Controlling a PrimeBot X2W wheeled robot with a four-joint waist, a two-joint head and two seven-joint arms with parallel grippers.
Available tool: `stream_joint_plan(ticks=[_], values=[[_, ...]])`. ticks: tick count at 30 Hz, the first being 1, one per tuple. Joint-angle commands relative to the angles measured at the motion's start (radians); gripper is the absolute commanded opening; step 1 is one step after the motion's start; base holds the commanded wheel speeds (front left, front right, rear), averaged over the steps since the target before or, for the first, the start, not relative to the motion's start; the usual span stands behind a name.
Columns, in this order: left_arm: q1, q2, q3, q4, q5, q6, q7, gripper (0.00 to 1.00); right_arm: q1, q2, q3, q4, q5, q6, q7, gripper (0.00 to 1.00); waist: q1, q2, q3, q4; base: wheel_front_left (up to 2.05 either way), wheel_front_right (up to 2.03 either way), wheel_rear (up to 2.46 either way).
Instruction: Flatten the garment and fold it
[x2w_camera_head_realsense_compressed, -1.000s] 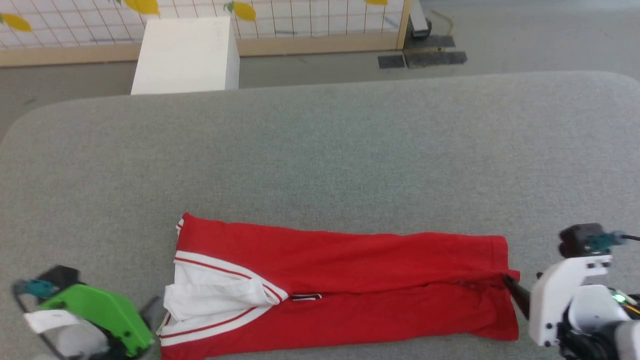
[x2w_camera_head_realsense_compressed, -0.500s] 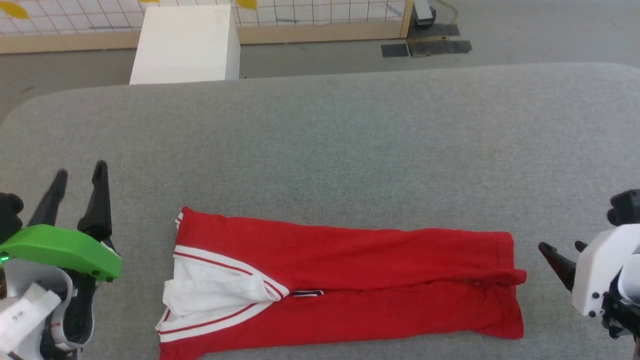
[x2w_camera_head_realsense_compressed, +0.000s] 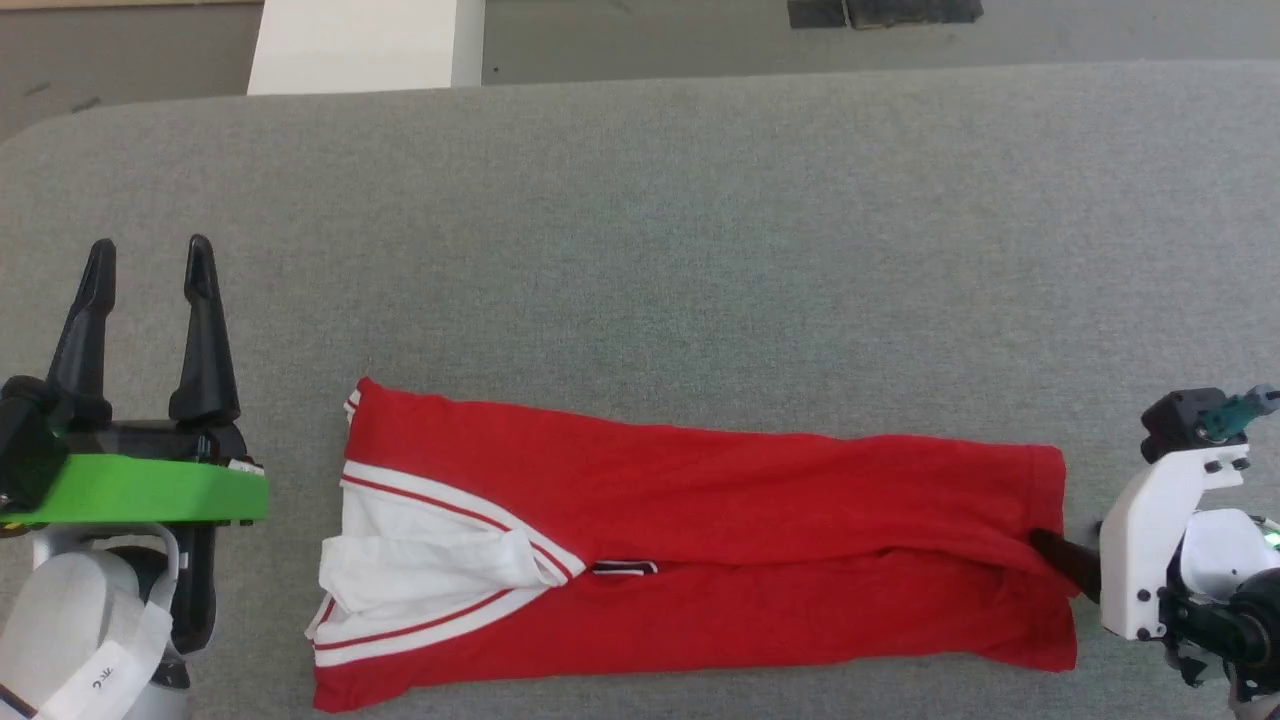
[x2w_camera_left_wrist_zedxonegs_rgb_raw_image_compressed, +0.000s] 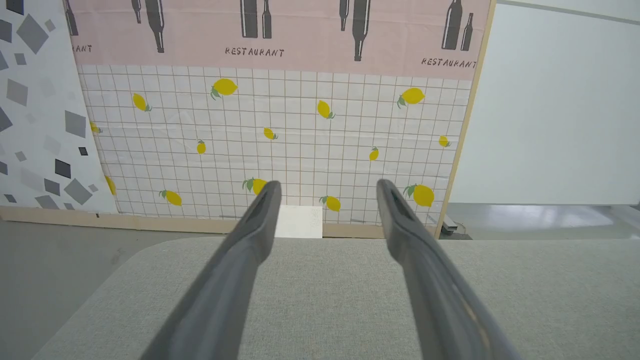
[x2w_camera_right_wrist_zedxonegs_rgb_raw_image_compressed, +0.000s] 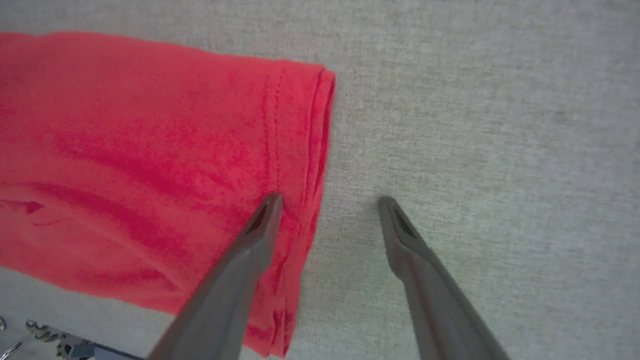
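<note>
The red garment lies on the grey table as a long strip folded lengthwise. Its white sleeves with striped trim are at the left end, its hem at the right end. My left gripper stands open to the left of the sleeve end, apart from the cloth, fingers pointing away over bare table. In the left wrist view the left gripper holds nothing. My right gripper is open at the hem: one finger over the red cloth, the other over the table. From the head, one dark finger of the right gripper meets the hem.
A white box stands on the floor beyond the table's far edge, with dark mats to its right. A lemon-patterned wall panel stands farther back. The table's left corner is rounded.
The head camera has tilted down. My left gripper rose from beside the sleeves and now points away, open. My right gripper drew off the hem, then came back onto it.
</note>
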Motion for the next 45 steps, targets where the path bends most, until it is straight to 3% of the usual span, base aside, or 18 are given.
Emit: stream_joint_plan(ticks=[1,10,17,18,19,20,28,29,40,44,45], values=[[-0.017,-0.014,0.012,-0.004,0.015,-0.011,-0.006,1.0,-0.019,0.0,0.013,0.005,0.012,-0.002,0.003,1.0,0.0001,0.0,0.021,0.004,0.0,0.0,0.0],[0.011,-0.117,0.079,0.006,0.071,-0.044,-0.006,1.0,-0.037,0.024,0.154,0.028,0.089,-0.002,-0.011,1.0,0.0001,0.0,0.034,-0.002,0.0,0.0,0.0],[0.021,-0.164,0.108,0.016,0.107,-0.073,-0.006,1.0,-0.055,0.011,0.214,0.066,0.11,-0.002,-0.023,1.0,0.0001,0.0,0.028,0.008,0.0,0.0,0.0],[0.022,-0.167,0.112,0.018,0.111,-0.076,-0.006,1.0,-0.057,0.004,0.217,0.072,0.106,-0.002,-0.022,0.46,0.0001,0.0,0.027,0.009,0.0,0.0,0.0],[0.023,-0.171,0.116,0.02,0.114,-0.08,-0.006,1.0,-0.058,-0.001,0.216,0.08,0.102,-0.002,-0.022,0.14,0.0001,0.0,0.025,0.01,0.0,0.0,0.0],[0.023,-0.174,0.12,0.02,0.118,-0.083,-0.006,1.0,-0.059,-0.004,0.215,0.085,0.101,-0.002,-0.021,0.0,0.0001,0.0,0.024,0.011,0.0,0.0,0.0],[0.022,-0.198,0.146,0.016,0.14,-0.104,-0.006,1.0,-0.079,-0.023,0.148,0.108,0.069,-0.002,-0.027,0.0,0.0001,0.0,0.028,0.009,0.0,0.0,0.0],[0.021,-0.203,0.15,0.016,0.149,-0.11,-0.006,1.0,-0.096,-0.045,0.092,0.116,0.038,-0.002,-0.03,0.0,0.0001,0.0,0.032,0.007,0.0,0.0,0.0],[0.021,-0.22,0.153,0.017,0.171,-0.125,-0.006,1.0,-0.146,-0.099,-0.125,0.185,-0.173,-0.002,-0.025,0.0,0.0001,0.0,0.037,0.013,0.0,0.0,0.0],[0.028,-0.227,0.156,0.022,0.175,-0.129,-0.006,1.0,-0.152,-0.095,-0.14,0.191,-0.232,-0.002,-0.025,0.0,0.0001,0.0,0.02,0.012,0.0,0.0,0.0],[0.039,-0.234,0.161,0.024,0.175,-0.131,-0.006,1.0,-0.144,-0.097,-0.098,0.157,-0.235,-0.002,0.005,0.0,0.0001,0.0,-0.004,0.008,0.0,0.0,0.0]])
